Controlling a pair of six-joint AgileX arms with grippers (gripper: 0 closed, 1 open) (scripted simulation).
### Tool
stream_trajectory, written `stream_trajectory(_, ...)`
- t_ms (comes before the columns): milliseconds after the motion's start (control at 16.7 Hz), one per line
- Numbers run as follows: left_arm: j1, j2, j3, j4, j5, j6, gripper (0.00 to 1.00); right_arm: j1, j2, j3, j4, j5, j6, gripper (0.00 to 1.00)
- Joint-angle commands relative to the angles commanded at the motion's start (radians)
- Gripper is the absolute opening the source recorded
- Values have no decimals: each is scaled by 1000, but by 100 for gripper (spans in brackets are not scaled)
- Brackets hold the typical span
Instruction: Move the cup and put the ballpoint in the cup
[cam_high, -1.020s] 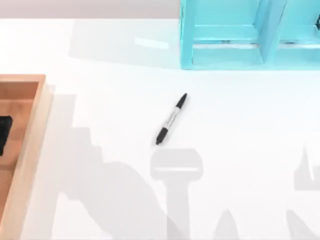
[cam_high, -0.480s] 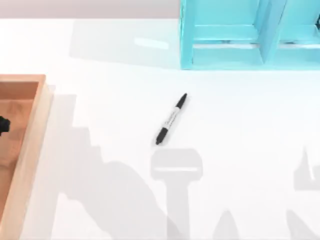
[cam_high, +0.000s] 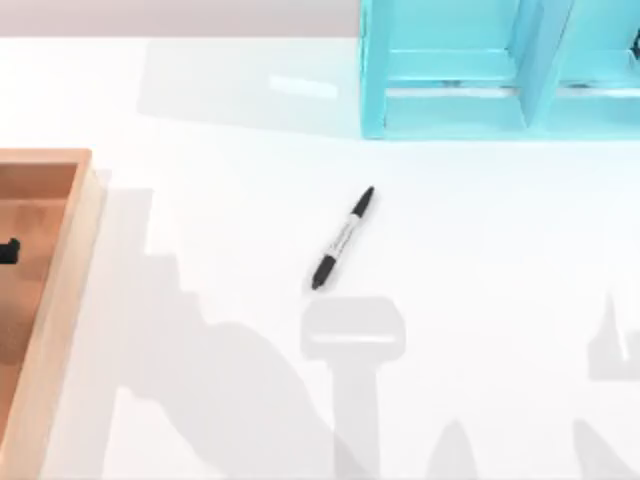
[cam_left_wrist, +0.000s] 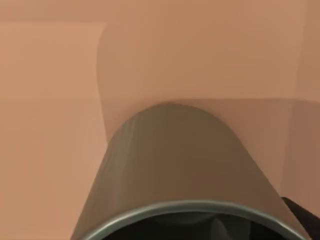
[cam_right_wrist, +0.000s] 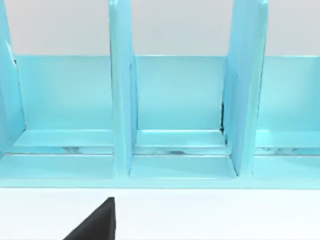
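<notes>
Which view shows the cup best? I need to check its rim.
The left wrist view: the cup sits close up, with its olive-grey wall and rim against the wooden tray. The top and right wrist views give nothing of it.

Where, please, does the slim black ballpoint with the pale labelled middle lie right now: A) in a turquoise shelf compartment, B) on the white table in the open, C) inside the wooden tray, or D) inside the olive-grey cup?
B: the top view shows the ballpoint lying flat on the white table, apart from the wooden tray and the turquoise shelf.
</notes>
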Motion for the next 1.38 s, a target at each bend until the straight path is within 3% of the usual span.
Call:
stream_trajectory(600,5,-1,10,-9,1,-1,0,0,0,0,0,0,0,100)
stream_trajectory(960,-10,-11,177,-182,13,-74,0,0,0,0,0,0,0,100)
stream_trajectory(1140,-111,-19,292,-322,14,-171,0,0,0,0,0,0,0,100)
stream_trajectory(1380,-324,-45,428,-493,9,-339,0,0,0,0,0,0,0,100)
